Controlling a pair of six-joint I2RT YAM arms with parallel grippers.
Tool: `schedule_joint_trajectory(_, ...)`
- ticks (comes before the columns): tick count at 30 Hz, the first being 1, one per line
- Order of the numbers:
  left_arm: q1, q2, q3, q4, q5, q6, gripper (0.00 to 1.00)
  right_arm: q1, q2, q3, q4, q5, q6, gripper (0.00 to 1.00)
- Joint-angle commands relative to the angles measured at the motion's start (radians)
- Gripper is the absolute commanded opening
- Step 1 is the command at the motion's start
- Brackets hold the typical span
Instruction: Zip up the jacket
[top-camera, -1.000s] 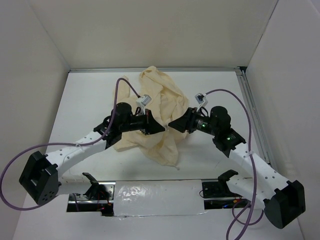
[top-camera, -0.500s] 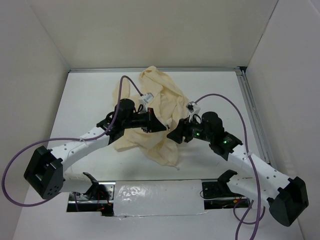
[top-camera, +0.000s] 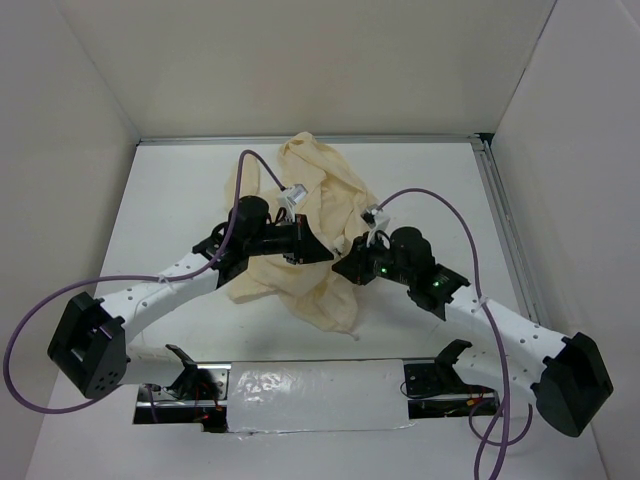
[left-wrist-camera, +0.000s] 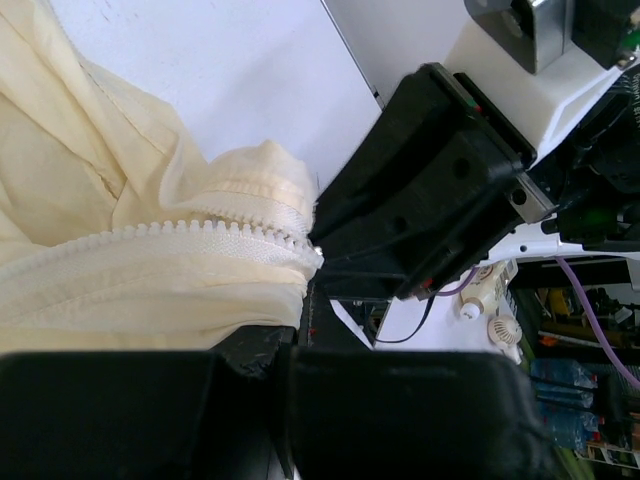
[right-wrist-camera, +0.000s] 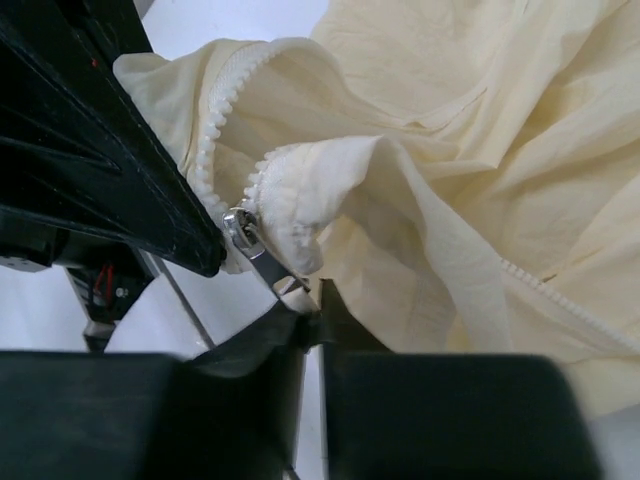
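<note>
White tabletop (top-camera: 160, 200), white walls (top-camera: 300, 70) on three sides. I see the jacket (top-camera: 325, 195) bunched mid-tabletop, its length running far to near. Only my wrist views show the detail: left end effector (left-wrist-camera: 285, 362) clenched on fabric beneath the zipper teeth (left-wrist-camera: 180, 235), right end effector (right-wrist-camera: 312, 318) pinching the pull (right-wrist-camera: 262, 262).

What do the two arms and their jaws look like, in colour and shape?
Left arm and right arm have white links, black joints and black base blocks. A purple cable loops off each one. The jaws are black and wedge-shaped. Green lights glow on the right arm only.
</note>
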Motion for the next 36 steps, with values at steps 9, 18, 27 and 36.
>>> schedule_joint_trajectory(9,0.008,0.021,0.038,-0.004,-0.011,0.009,0.00,0.020,-0.103,0.056,-0.049,0.005,0.006,0.00)
schedule_joint_trajectory(18,0.001,0.039,0.048,-0.070,-0.046,0.080,0.00,-0.035,0.050,0.325,-0.384,-0.186,-0.002,0.00)
schedule_joint_trajectory(27,-0.052,0.051,0.048,-0.133,-0.068,0.163,0.00,-0.224,0.246,0.500,-0.304,-0.555,0.268,0.00)
schedule_joint_trajectory(36,-0.083,0.013,-0.036,-0.151,-0.005,0.173,0.00,-0.336,0.317,0.504,-0.186,-0.556,0.572,0.00)
